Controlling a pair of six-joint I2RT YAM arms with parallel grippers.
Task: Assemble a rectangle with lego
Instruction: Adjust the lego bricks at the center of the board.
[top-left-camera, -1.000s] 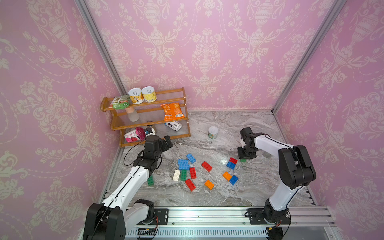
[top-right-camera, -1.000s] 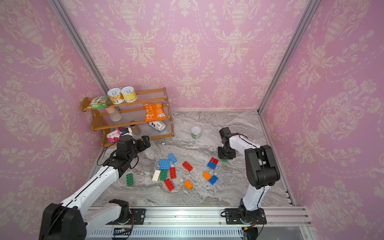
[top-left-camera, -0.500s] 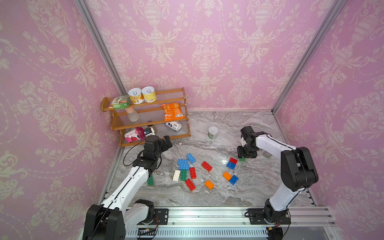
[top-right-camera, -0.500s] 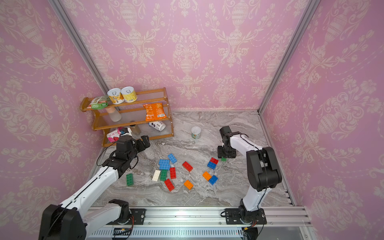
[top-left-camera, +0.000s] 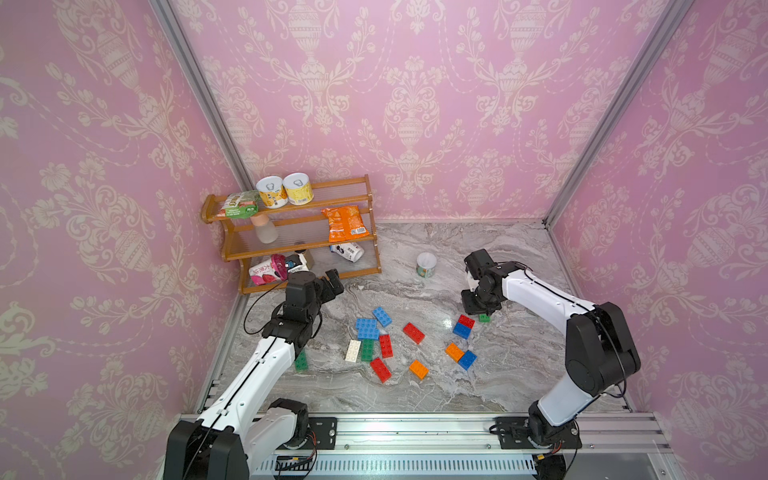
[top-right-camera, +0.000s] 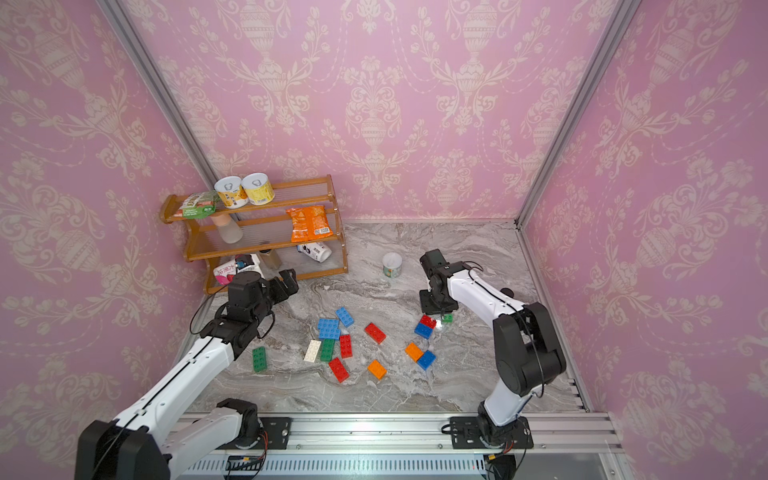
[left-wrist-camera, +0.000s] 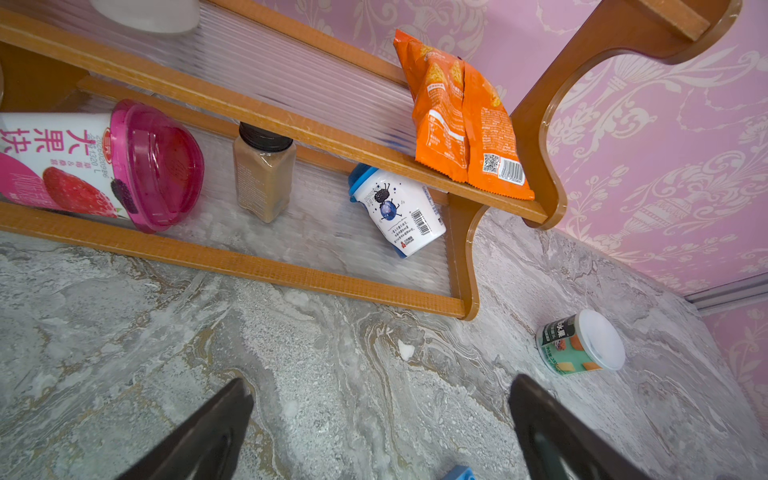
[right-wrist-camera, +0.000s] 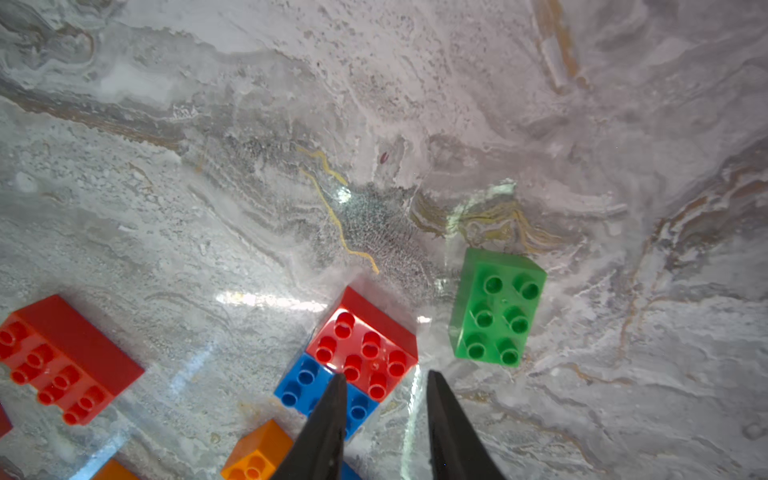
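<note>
Mostly the lego bricks (top-left-camera: 367, 349) are lying loose across the middle of the marble table (top-left-camera: 519, 374), a red brick (right-wrist-camera: 365, 340) touching a blue brick (right-wrist-camera: 299, 384) and a small green brick (right-wrist-camera: 496, 309) lying just beside them. Close to that pair the right hand (right-wrist-camera: 384, 376) is hovering, its fingers (right-wrist-camera: 328, 415) drawn narrow and gripping nothing. Well apart, the left hand (left-wrist-camera: 380, 386) is hanging wide open near the wooden shelf (left-wrist-camera: 291, 274) holding an orange snack packet (top-left-camera: 344, 223) and two tins (top-left-camera: 272, 193). A small lidded cup (top-left-camera: 426, 265) is standing on the table between the two hands.
</note>
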